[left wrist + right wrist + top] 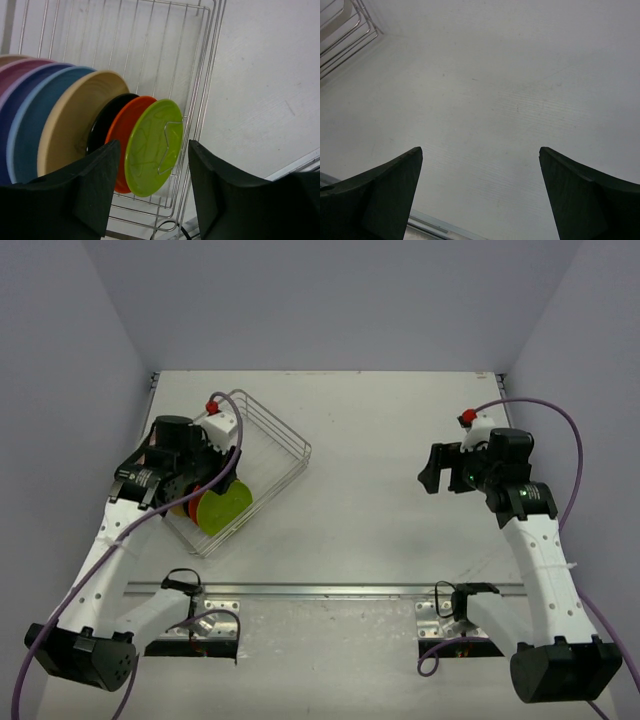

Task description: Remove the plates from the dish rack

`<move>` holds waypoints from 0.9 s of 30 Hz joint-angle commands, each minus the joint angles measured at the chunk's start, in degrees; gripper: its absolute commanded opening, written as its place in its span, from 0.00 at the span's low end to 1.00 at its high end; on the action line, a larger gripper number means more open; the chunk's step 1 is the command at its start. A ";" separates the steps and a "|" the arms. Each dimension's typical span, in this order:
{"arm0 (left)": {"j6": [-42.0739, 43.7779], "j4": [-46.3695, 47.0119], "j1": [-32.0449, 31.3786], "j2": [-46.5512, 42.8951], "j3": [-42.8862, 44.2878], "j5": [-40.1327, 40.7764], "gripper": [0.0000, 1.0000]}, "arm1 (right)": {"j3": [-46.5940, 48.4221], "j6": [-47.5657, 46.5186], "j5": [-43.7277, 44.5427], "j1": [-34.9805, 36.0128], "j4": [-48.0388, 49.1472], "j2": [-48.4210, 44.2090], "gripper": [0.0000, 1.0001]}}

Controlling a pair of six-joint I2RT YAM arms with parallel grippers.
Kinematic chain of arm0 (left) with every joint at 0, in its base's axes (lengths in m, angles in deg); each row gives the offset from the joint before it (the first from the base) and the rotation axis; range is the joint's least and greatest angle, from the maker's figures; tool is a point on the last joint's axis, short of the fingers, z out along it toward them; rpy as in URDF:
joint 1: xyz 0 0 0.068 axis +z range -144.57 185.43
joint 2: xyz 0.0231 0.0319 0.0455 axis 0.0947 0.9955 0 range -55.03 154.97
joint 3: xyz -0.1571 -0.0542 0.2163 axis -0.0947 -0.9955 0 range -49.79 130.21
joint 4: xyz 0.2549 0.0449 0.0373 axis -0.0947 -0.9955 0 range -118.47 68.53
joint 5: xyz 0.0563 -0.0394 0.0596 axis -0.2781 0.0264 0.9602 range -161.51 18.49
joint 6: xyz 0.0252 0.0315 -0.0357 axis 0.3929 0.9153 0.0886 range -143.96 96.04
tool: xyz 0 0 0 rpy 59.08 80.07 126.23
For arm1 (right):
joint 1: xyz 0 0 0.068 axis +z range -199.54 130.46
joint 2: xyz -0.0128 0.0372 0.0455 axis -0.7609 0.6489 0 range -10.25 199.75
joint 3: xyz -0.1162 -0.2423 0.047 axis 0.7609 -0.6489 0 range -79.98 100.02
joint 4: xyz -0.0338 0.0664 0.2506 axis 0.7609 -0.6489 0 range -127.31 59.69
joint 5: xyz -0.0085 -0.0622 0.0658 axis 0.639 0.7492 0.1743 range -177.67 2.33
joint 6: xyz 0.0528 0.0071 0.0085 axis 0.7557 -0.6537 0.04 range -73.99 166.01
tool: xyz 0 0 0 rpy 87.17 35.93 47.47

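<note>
The dish rack (270, 445) stands at the left of the table, turned at an angle. Several plates stand on edge in it: lime green (152, 147) at the row's end, then orange (125, 131), black (105, 124), tan (70, 122), blue (27, 135), with lavender, pink and cream edges at the far left. The top view shows the lime green plate (222, 508) and a bit of orange. My left gripper (155, 167) is open and empty, its jaws straddling the lime green plate from above without touching it. My right gripper (432, 478) is open and empty over bare table, far from the rack.
A metal rail (330, 589) runs across the near side of the table. The rack's wire wall (202, 75) stands just beyond the lime green plate. A corner of the rack (345, 32) shows in the right wrist view. Walls enclose the table on three sides.
</note>
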 commanded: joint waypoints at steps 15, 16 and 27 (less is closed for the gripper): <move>-1.25 1.27 -3.87 6.98 -4.01 12.87 0.29 | -0.74 -2.77 -5.13 -0.10 -1.01 -0.18 0.99; -1.48 1.52 -3.81 7.69 -4.22 13.33 0.29 | -0.81 -2.77 -5.10 -0.16 -1.07 -0.20 0.99; -1.68 3.65 -2.78 11.38 -5.41 15.54 0.27 | -1.24 -3.18 -6.19 -0.14 -1.51 -0.71 0.99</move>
